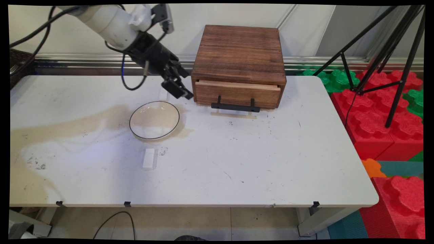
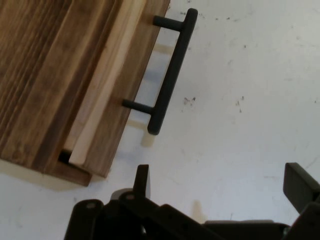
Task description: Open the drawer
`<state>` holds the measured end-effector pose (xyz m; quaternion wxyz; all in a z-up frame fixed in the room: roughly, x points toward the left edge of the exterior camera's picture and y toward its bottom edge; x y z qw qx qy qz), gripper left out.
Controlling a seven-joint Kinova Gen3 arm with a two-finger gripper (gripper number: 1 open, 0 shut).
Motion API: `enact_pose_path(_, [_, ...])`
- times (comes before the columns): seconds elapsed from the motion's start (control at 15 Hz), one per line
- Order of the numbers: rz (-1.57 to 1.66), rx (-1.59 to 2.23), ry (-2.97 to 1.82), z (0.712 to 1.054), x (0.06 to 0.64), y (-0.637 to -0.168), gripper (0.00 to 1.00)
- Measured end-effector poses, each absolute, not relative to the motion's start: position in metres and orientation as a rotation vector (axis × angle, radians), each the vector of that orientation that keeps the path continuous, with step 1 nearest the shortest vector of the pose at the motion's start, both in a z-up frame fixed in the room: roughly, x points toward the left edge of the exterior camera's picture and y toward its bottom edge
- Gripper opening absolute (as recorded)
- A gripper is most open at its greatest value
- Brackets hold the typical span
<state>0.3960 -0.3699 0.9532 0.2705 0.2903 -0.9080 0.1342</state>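
Main view: pincer hovers, fingers apart, empty.
Wooden drawer box just right; plate below on table.

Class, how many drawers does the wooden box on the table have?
1: a single drawer in the front of the wooden box, slightly open, with a black handle. Other sides are hidden.

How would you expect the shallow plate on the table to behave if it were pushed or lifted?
The plate looks glazed and stiff, so probably breakable. Its low, wide shape suggests it would slide rather than tip. The thin rim lying close to the table may be awkward to grip.
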Motion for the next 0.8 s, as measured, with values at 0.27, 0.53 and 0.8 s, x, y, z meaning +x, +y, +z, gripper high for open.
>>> enact_pose_path(0.27, [0.361,0.770,-2.468,0.950,0.373,-0.377,1.00])
enact_pose_path(0.53, [0.353,0.729,-2.498,0.941,0.350,-0.393,1.00])
enact_pose_path(0.8, [0.332,0.691,-2.526,0.921,0.329,-0.414,1.00])
